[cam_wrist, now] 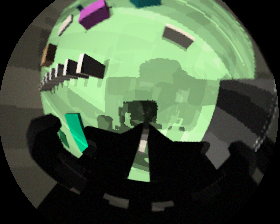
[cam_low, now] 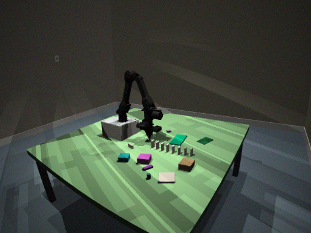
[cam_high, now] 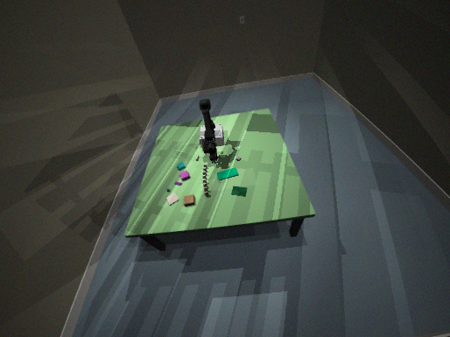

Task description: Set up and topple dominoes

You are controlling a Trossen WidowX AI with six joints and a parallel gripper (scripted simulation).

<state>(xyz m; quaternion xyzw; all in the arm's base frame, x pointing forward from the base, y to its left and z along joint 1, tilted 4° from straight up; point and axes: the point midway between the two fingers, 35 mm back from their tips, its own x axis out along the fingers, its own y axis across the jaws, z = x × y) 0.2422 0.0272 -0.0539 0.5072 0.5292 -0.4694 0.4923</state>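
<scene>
Several pale dominoes (cam_high: 206,192) (cam_low: 173,149) (cam_wrist: 91,66) stand upright in an evenly spaced row. My gripper (cam_high: 214,159) (cam_low: 149,139) (cam_wrist: 145,126) is low over the table, just beyond the robot-side end of the row. It is shut on a domino (cam_wrist: 143,142), whose narrow pale edge shows between the fingers in the wrist view; the fingers hide the rest. Whether it touches the table cannot be told. Another domino (cam_high: 197,157) (cam_low: 130,146) (cam_wrist: 178,37) lies on its side near the robot base, apart from the row.
A green slab (cam_high: 228,173) (cam_low: 178,139) (cam_wrist: 76,131) and a dark green patch (cam_low: 205,140) lie on one side of the row. On the other are magenta (cam_low: 144,158), teal (cam_low: 124,157) and brown (cam_low: 186,164) blocks and a pale tile (cam_low: 166,177). A small grey piece (cam_low: 168,131) lies behind the gripper.
</scene>
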